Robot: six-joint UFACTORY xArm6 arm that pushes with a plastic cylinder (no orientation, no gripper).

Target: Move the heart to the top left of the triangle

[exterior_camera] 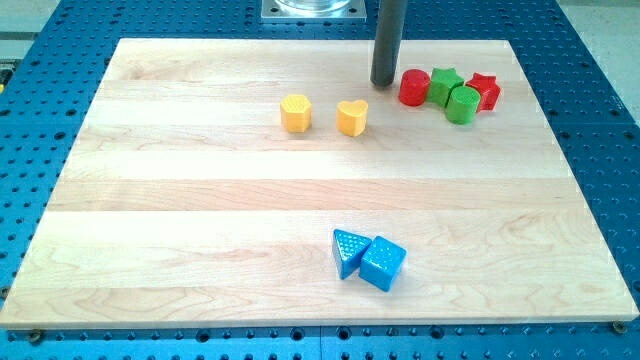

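My tip [383, 83] rests on the surface [200, 200] at one o'clock from the heart [351, 117], apart from it; the triangle [347, 250] lies at six o'clock; no gripper shows

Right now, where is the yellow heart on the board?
The yellow heart lies in the view's upper middle, right of the yellow hexagon and lower left of my tip.

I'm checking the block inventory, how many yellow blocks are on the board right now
2. The yellow hexagon sits left of centre near the view's top; the yellow heart is just to its right, apart from it. My tip stands up-right of the heart. None seems hidden.
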